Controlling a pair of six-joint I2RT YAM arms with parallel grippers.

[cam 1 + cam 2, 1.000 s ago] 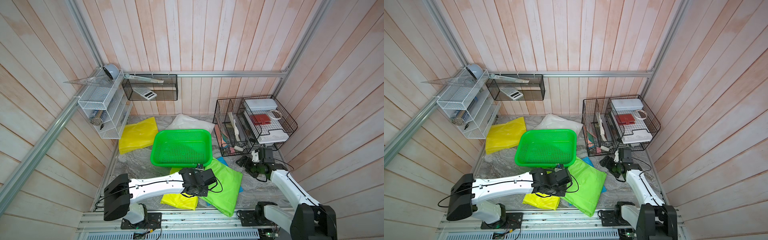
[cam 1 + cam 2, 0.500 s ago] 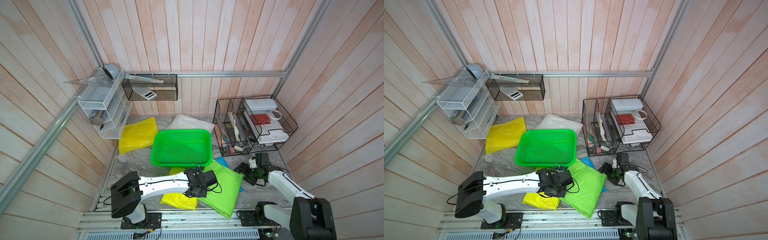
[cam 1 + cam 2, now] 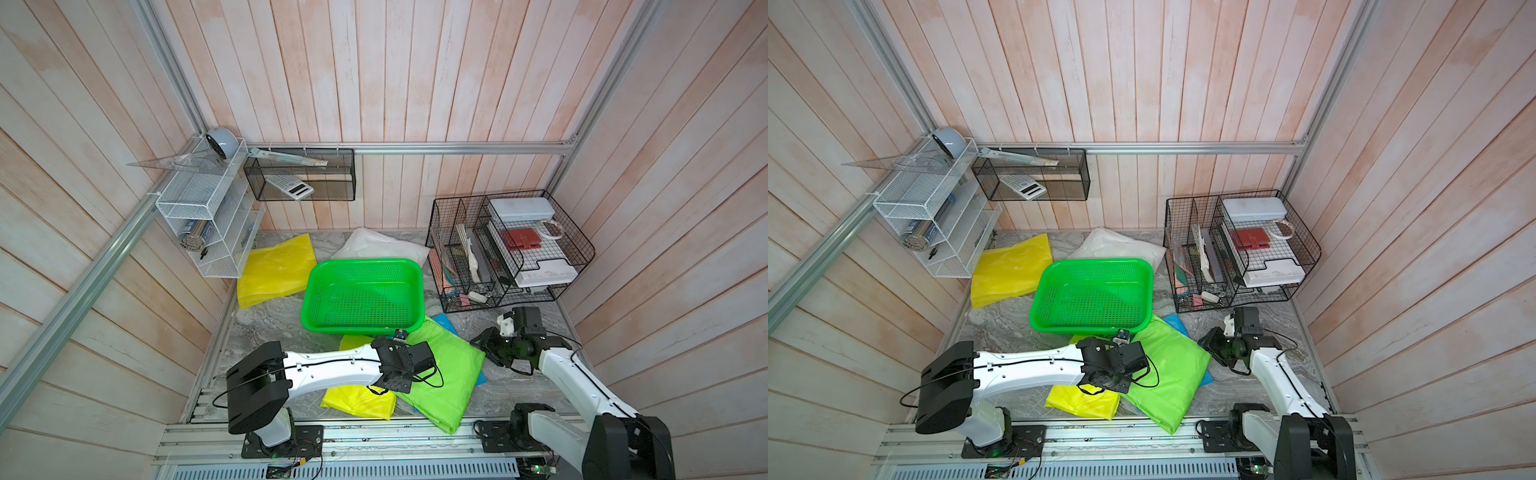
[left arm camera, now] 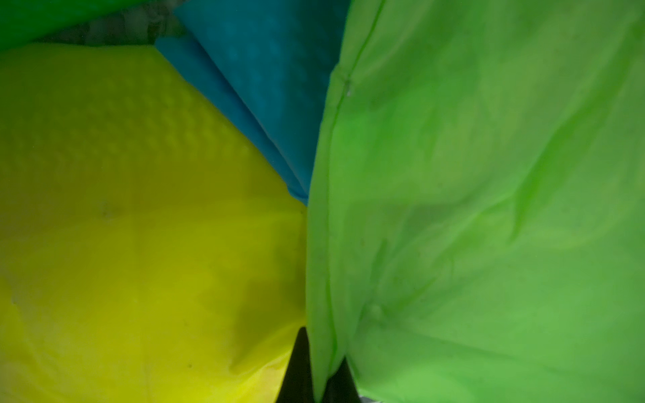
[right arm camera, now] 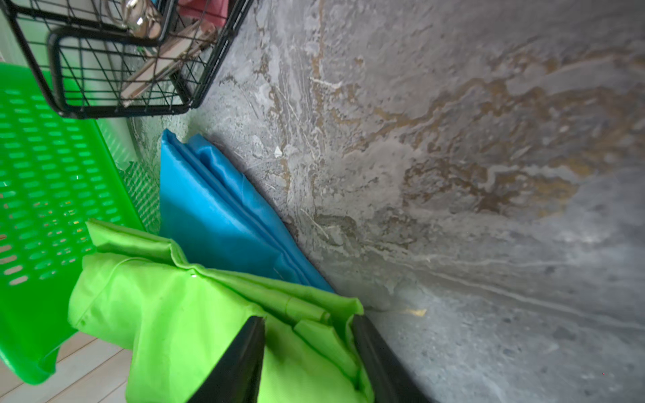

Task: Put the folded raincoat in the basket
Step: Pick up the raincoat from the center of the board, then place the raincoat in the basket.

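The folded raincoat (image 3: 449,374) (image 3: 1171,374) is lime green and lies flat on the marble floor just in front of the green basket (image 3: 361,262) (image 3: 1096,262), which holds nothing. My left gripper (image 3: 399,336) (image 4: 323,345) is shut on the raincoat's (image 4: 488,209) left edge, next to the basket's front wall. My right gripper (image 3: 478,344) (image 5: 307,319) sits at the raincoat's (image 5: 174,314) right corner. Its jaws are still closing on the bunched folds, with fabric touching both fingers.
A blue folded raincoat (image 3: 446,324) (image 5: 216,216) lies under the green one, and a yellow one (image 3: 357,401) (image 4: 122,226) lies beneath my left wrist. Another yellow one (image 3: 276,270) lies left of the basket and a white one (image 3: 382,245) behind it. The black wire organiser (image 3: 511,249) stands at right, the white mesh shelf (image 3: 208,224) at left.
My right arm has moved only slightly at the green raincoat's corner, and its jaws have narrowed around it. My left gripper stays shut on the raincoat's edge.
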